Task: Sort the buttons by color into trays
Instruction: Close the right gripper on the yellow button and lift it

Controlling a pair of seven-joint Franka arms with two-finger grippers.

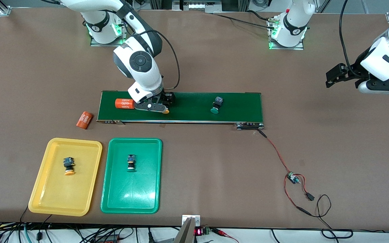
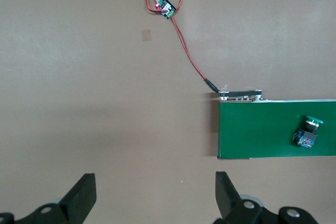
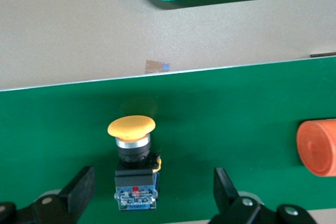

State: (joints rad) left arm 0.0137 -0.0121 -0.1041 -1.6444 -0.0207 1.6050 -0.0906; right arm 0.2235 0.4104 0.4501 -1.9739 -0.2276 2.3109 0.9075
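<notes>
1. Front view: right gripper (image 1: pixel 162 106) is down on the conveyor belt (image 1: pixel 194 116), fingers spread either side of an orange-cap button (image 1: pixel 165 111), not clamped yet. An orange cylinder (image 1: pixel 124 103) lies on the belt just beside it; a 2nd cylinder (image 1: pixel 84 120) lies off the belt, on the table (image 1: pixel 214 175). A green-cap button (image 1: pixel 216 104) lies on the belt toward the left arm's end. Yellow tray (image 1: pixel 89 189) already has one orange button (image 1: pixel 68 166); green tray (image 1: pixel 150 189) has one green button (image 1: pixel 131 162).
2. Left wrist view: left gripper (image 2: pixel 155 195) is released, holds nothing, waits over bare table off the belt's end; green-cap button (image 2: pixel 307 134) shows near that end.
3. Right wrist view: orange-cap button (image 3: pixel 135 165) lies between the fingers (image 3: pixel 79 190), none touching. Looks light, rigid plastic; round cap prob. slick, so pinch the squarer black-blue body, moderate force.
</notes>
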